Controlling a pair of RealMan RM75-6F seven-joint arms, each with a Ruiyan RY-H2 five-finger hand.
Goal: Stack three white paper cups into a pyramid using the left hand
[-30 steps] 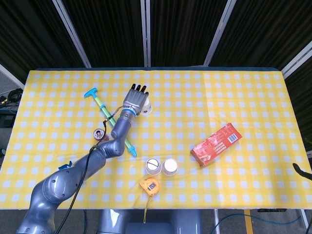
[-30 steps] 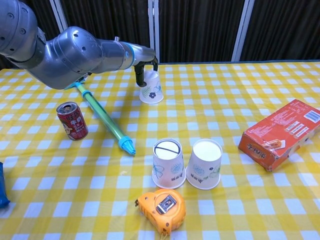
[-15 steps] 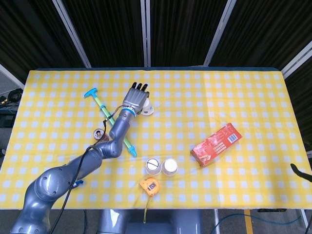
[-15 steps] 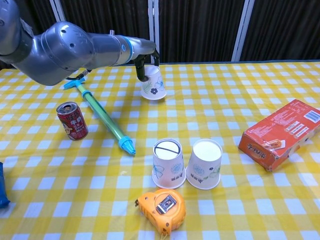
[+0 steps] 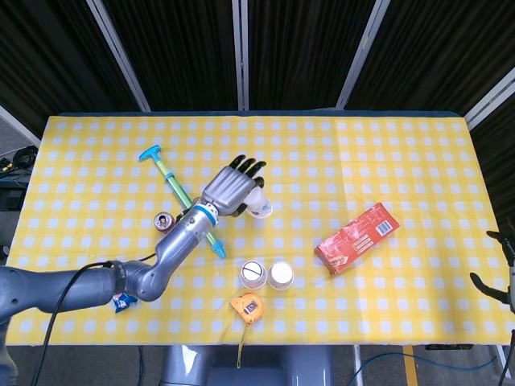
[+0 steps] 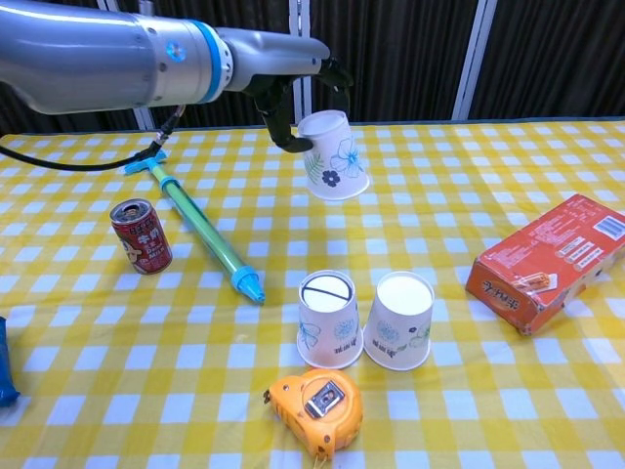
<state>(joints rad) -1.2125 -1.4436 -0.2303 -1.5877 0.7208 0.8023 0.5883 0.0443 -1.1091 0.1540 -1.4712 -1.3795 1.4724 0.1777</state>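
Two white paper cups with flower prints stand upside down side by side near the table's front: the left cup and the right cup. My left hand holds a third white cup in the air, upside down and tilted, above and behind the pair. My right hand shows only as dark fingers at the right edge of the head view; its state is unclear.
A green and blue water pump lies diagonally at left, beside a red can. An orange tape measure sits in front of the cups. A red box lies at right. A blue object lies at the left edge.
My left hand has lifted the third cup off the table and carried it forward and to the right, toward the standing pair. The two cups have not moved.
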